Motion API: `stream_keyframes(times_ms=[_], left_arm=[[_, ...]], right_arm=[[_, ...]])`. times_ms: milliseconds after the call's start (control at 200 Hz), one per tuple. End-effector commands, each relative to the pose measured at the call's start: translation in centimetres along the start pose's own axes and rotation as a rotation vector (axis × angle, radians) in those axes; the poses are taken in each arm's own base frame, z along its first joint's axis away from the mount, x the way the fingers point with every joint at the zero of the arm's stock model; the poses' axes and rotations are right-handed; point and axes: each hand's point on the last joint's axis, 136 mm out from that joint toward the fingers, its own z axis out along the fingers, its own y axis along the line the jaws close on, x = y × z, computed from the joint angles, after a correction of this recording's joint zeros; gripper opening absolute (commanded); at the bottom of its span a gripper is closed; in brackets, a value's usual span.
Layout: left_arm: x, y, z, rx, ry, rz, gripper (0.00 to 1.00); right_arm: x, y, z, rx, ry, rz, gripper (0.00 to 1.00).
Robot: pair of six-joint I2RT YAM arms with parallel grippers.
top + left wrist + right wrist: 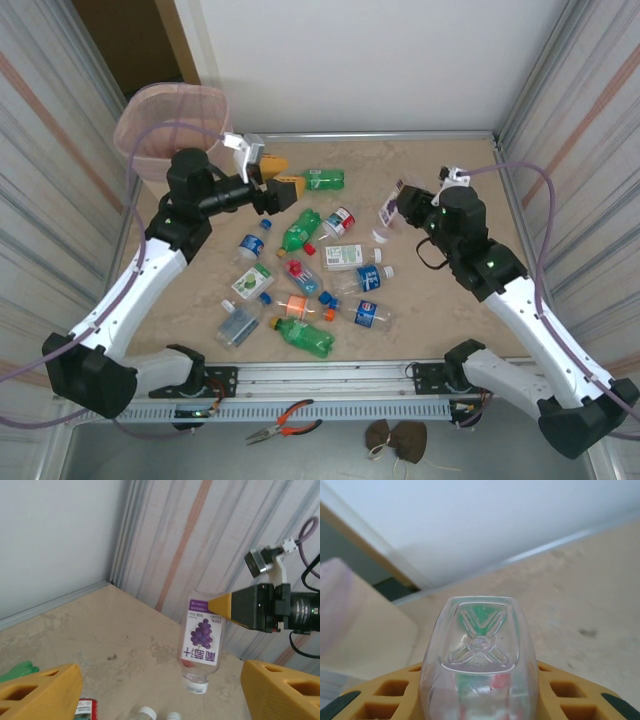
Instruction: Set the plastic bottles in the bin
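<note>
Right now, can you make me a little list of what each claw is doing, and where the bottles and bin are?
left gripper: open, holding nothing
right gripper: shut on grape bottle, cap end down
loose bottles: about a dozen, lying on the table
bin: far left corner, pink liner

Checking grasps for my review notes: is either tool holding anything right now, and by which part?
The right tool holds a grape-label bottle by its body near the base, cap hanging down. The left tool is open and empty.
</note>
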Motion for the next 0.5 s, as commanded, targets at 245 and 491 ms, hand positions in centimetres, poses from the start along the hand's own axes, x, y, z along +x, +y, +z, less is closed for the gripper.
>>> stream_keyframes(times_ms=[245,491], left_arm=[[0.6,-2.3,3.9,-0.008,0.04,0.109,0.94],[1.5,-3.0,7.2,0.026,0.064,0.112,0.98]], right_arm=[[-4.4,8.5,-1.6,-0.249,-0.154,-0.105,0.21],[-4.4,10.2,-2.3,-0.299,-0.168,-0.122,0.2]])
